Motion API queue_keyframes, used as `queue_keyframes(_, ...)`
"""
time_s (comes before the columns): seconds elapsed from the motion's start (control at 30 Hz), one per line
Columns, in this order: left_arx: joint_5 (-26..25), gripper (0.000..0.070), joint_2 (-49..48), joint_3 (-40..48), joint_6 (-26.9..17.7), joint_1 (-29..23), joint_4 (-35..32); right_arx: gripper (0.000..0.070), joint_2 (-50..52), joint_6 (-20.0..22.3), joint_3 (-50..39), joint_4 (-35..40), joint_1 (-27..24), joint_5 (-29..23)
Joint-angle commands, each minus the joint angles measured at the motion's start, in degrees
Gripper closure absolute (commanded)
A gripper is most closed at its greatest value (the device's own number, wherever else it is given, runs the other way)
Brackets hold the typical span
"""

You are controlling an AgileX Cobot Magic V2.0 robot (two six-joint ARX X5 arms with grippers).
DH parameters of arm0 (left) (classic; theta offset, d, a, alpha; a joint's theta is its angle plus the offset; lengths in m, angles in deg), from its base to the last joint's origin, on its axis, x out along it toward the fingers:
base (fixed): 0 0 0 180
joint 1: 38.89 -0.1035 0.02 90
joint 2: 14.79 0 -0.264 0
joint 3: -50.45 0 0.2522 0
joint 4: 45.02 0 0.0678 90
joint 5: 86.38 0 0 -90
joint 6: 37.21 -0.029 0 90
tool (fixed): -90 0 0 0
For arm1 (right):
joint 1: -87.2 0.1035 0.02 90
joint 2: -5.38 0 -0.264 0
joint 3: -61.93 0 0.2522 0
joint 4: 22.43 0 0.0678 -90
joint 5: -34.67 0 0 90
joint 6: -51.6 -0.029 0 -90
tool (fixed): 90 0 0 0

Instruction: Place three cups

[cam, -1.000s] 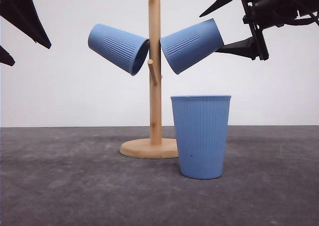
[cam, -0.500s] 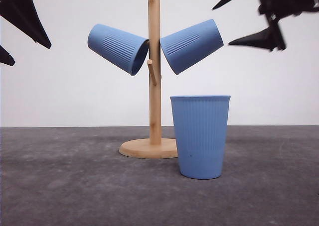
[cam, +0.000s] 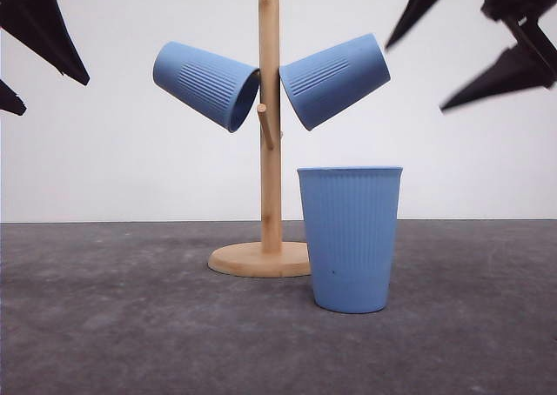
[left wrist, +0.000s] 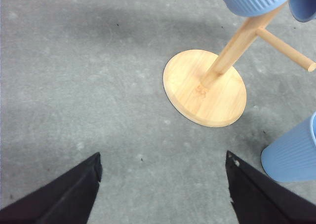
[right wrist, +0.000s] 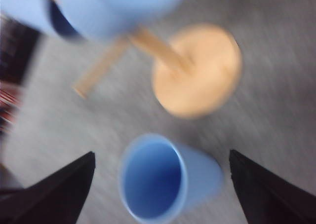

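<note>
Two light-blue ribbed cups hang mouth-down on pegs of a wooden rack [cam: 271,117], one on the left [cam: 206,84] and one on the right [cam: 335,80]. The third cup [cam: 350,238] stands upright on the table just right of the rack's round base [cam: 259,258]. My right gripper [cam: 416,78] is open and empty, high up to the right of the right hung cup and apart from it. In the blurred right wrist view the standing cup [right wrist: 158,179] lies below my open right gripper [right wrist: 162,156]. My left gripper [cam: 56,97] hangs open at the upper left, also empty [left wrist: 163,157].
The dark grey table [cam: 104,325] stretches around the rack. In the left wrist view the rack base [left wrist: 205,88] sits beyond the fingers, with the standing cup [left wrist: 294,152] at the edge. A white wall stands behind.
My right gripper has drawn back to the right, away from the right hung cup, and has tilted. The cups and my left gripper have not moved.
</note>
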Motion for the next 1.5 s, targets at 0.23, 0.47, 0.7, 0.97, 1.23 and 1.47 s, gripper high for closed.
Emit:
queue_keyframes(0.23,0.1,0.0230,0.4,-0.7,0.0,0.2,-0.1,0.0162,-7.3,2.5,1.2,-1.8,10.0,-11.0)
queue_keyframes(0.47,0.1,0.0230,0.4,-0.7,0.0,0.2,0.0,0.0319,-13.4,2.0,1.2,-1.8,12.6,-15.2)
queue_keyframes(0.7,0.1,0.0229,0.4,-0.7,0.0,0.2,0.6,0.0664,-14.1,1.9,1.2,-1.8,12.7,-15.1)
queue_keyframes(0.97,-6.6,0.0225,0.4,-0.7,-0.4,0.2,2.1,0.0696,-12.0,4.8,1.2,-5.8,12.2,-10.9)
queue_keyframes(1.23,-25.9,0.0146,1.3,-0.7,-0.4,0.8,2.9,0.0696,-8.3,8.4,1.4,-7.5,9.2,5.6)
queue_keyframes(1.47,-38.8,0.0055,5.9,-0.7,-2.8,2.5,2.4,0.0696,-8.3,9.5,1.5,-7.0,8.6,21.8)
